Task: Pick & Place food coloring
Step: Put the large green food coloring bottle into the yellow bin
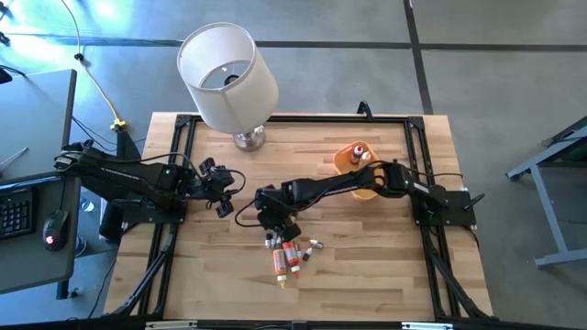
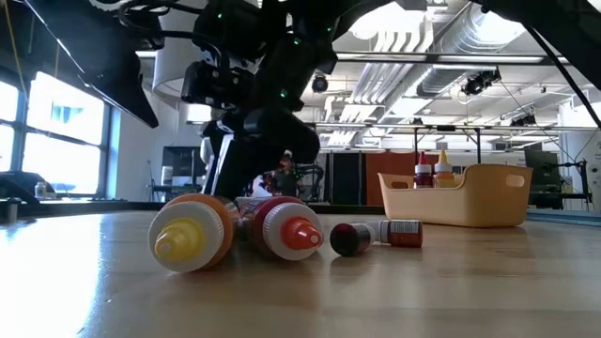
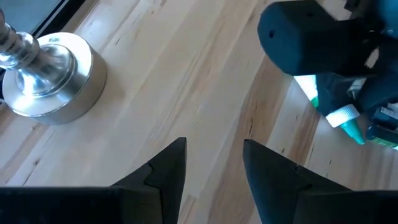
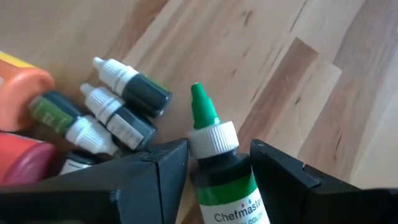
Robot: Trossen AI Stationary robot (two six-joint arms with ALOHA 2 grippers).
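From the high view, the right gripper (image 1: 271, 223) reaches across the middle of the pale wooden table (image 1: 385, 266) and hangs just at the far edge of the heap of small lying food colouring bottles (image 1: 288, 257). The orange plastic bowl (image 1: 353, 163), with a few bottles standing in it, sits well apart, back along the right arm near its base. The left gripper (image 1: 223, 194) waits near, on the side of the white-shaded lamp (image 1: 227, 73), so the right arm is the nearer one for the heap.

In the low view, two fat bottles, one with yellow cap (image 2: 188, 237) and one with red cap (image 2: 286, 230), lie in front, with smaller dark bottles (image 2: 376, 235) beside them; the right gripper is behind and above them. The bowl (image 2: 470, 197) is farther to the side.

In the left wrist view, the left fingers (image 3: 168, 168) stand spread, with only bare wood between them; the lamp's metal foot (image 3: 53, 78) is near.

In the right wrist view, the green-capped bottle with white collar (image 4: 217, 149) is between the right fingers (image 4: 155, 174), its long axis running forward along them, tip pointing away. The fingers are still part open around it, near the collar. Three small white-capped dark bottles (image 4: 118, 106) lie just beside, and could be pushed when it is lifted.
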